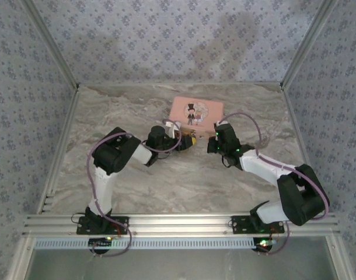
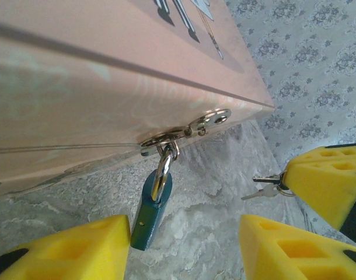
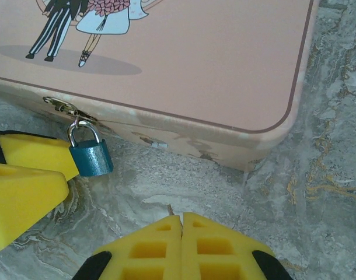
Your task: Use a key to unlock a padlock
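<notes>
A small teal padlock (image 2: 150,213) hangs by its steel shackle from the hasp (image 2: 184,131) on the front of a pink box (image 1: 195,114). My left gripper (image 2: 185,224) is open in front of the box. The padlock's body is just beside its left finger (image 2: 79,248), and the right finger stands well apart. My right gripper (image 3: 181,220) is shut on the key, whose tip (image 3: 170,210) pokes out between the pads. In the left wrist view the keys (image 2: 265,185) stick out of the right gripper's yellow fingers (image 2: 327,178). The padlock (image 3: 91,154) lies to that gripper's left.
The pink box carries a picture of a bride and groom on its lid (image 3: 79,23) and sits on the marble-patterned table (image 1: 166,181). Patterned walls (image 1: 166,35) close in the back and both sides. The two grippers are close together in front of the box.
</notes>
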You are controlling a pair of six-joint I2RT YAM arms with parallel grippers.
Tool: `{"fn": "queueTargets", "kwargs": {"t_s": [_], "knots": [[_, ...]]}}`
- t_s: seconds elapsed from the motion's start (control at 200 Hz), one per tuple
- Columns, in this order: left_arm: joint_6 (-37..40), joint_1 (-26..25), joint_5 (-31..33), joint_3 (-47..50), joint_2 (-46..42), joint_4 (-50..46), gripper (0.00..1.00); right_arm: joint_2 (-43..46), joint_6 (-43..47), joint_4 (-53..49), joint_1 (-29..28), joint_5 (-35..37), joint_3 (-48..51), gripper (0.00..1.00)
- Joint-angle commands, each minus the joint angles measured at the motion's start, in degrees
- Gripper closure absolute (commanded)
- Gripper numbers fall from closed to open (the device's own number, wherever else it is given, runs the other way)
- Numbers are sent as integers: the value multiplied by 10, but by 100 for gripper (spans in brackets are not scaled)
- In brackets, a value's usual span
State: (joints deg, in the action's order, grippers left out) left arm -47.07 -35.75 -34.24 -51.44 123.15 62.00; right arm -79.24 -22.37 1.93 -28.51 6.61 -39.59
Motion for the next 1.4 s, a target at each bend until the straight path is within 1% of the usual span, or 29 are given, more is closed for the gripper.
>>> {"fn": "queueTargets", "kwargs": {"t_s": [0.0,0.24,0.365,0.515,0.675,0.8,0.864,0.944,1.054,1.139,1.264,1.394], "knots": [[-19,-10,-12,-13,24,-44,47,11,10,0,4,-1,5,100],[-25,-16,-17,-33,42,-63,49,11,11,3,8,-5,7,100],[-31,-16,-14,-41,47,-67,52,12,13,2,10,-6,7,100],[-36,-16,-12,-42,50,-62,52,32,21,-15,17,1,0,100],[-39,-16,-14,-41,48,-57,51,70,39,-53,34,9,-31,100],[-38,-16,-16,-41,45,-58,51,57,52,-78,65,6,-86,100],[-35,-16,-15,-40,44,-63,51,30,62,-72,85,1,-118,100],[-36,-17,-15,-41,46,-64,50,-27,68,-74,111,-17,-177,100],[-36,-17,-16,-42,49,-64,50,-124,81,-85,130,-24,-281,100],[-34,-17,-13,-44,49,-68,50,-204,83,-98,141,-33,-382,100],[-32,-18,-11,-44,47,-69,50,-320,83,-146,156,-46,-521,100],[-23,-21,-11,-49,48,-85,49,-417,76,-214,164,-63,-650,100]]}}
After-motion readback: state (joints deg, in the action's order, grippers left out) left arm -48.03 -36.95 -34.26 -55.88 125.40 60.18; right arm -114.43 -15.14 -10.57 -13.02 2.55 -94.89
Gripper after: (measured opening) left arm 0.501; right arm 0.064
